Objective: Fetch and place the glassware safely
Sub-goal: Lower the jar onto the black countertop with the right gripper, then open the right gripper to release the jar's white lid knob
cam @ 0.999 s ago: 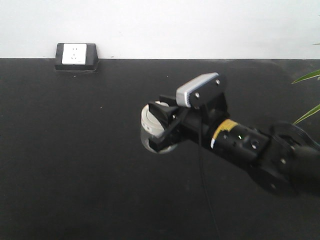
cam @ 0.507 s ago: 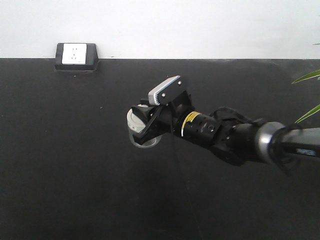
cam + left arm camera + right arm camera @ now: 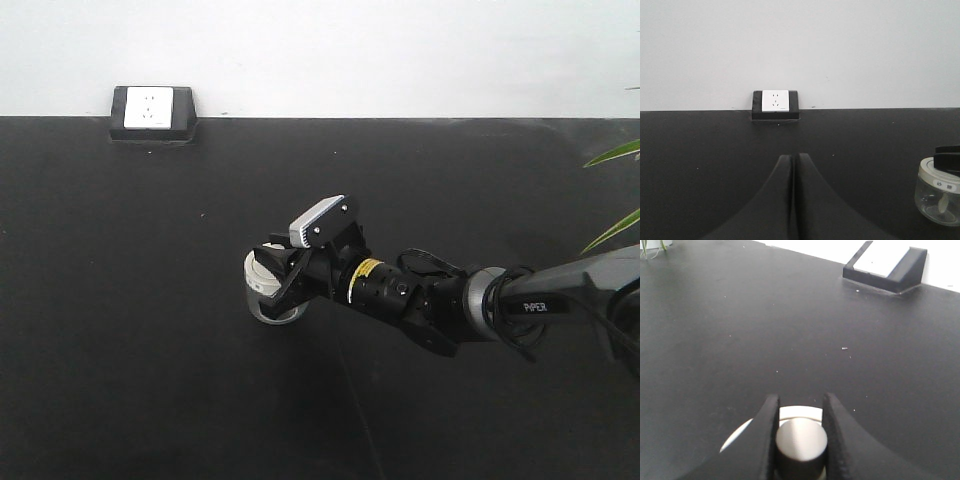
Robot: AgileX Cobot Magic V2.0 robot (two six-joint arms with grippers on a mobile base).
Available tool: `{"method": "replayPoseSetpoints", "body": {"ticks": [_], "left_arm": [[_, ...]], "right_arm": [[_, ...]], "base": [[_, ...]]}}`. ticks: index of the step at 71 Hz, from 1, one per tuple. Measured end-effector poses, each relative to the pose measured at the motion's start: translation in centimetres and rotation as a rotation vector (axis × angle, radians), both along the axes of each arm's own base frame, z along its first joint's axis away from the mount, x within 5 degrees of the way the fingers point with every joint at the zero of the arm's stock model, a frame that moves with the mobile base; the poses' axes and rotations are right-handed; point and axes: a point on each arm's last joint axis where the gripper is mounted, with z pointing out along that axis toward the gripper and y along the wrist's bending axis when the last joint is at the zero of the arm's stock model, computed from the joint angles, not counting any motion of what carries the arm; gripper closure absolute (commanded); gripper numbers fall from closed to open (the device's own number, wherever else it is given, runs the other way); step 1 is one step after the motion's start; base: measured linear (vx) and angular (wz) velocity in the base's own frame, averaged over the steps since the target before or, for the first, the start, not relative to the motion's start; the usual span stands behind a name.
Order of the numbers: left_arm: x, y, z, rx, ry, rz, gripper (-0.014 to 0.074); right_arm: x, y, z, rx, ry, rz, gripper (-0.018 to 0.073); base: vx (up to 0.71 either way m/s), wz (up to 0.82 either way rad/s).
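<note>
Inside jar [image 3: 938, 198], perhaps a spoon.

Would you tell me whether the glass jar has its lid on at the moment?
Lid on. The cream-white lid sits atop the glass jar, and the right gripper has its jaws clamped on the lid's knob.

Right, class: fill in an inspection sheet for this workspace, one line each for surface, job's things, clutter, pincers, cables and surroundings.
Surface: black tabletop, a few pale specks.
Job's things: glass jar with cream-white lid, upright; small label on its lid rim.
Clutter: nothing seen.
Pincers: right pincer shut on the lid's knob; left pincer shut, holding nothing.
Cables: thin black cable hanging below the right arm.
Surroundings: white wall, socket box at the table's back edge, plant leaves at one side.
</note>
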Motion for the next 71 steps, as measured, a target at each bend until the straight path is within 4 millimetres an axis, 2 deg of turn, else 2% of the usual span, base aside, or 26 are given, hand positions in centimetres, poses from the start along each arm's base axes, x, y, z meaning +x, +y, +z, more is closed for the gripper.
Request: {"method": "replayPoseSetpoints", "body": {"ticks": [13,24,29,46,53,71], "left_arm": [[0.00,0.00,0.00,0.000,0.000,0.000,0.0603],[0.00,0.00,0.00,0.000,0.000,0.000,0.0603],[0.00,0.00,0.00,0.000,0.000,0.000,0.0603],[0.00,0.00,0.00,0.000,0.000,0.000,0.0603],[0.00,0.00,0.00,0.000,0.000,0.000,0.0603],[0.00,0.00,0.00,0.000,0.000,0.000,0.0603]], "right_arm": [[0.10,0.06,-0.10,0.004,-0.004,0.001,0.0543],[0.10,0.06,-0.09,0.006,-0.004,0.000,0.0449],[0.10,0.06,-0.10,0.005,-0.003,0.000,0.0365],[0.14,0.01,-0.23,-0.003,0.005,-0.007,-0.0044],[0.14,0.00,-0.24,-0.004,0.006,-0.008,-0.0164],[0.12,-0.04,0.55,-0.002,-0.008,-0.010,-0.0151]], "base": [[0.00,0.00],[0.00,0.00],[0.00,0.00],[0.00,0.00],[0.00,0.00],[0.00,0.00]]}}
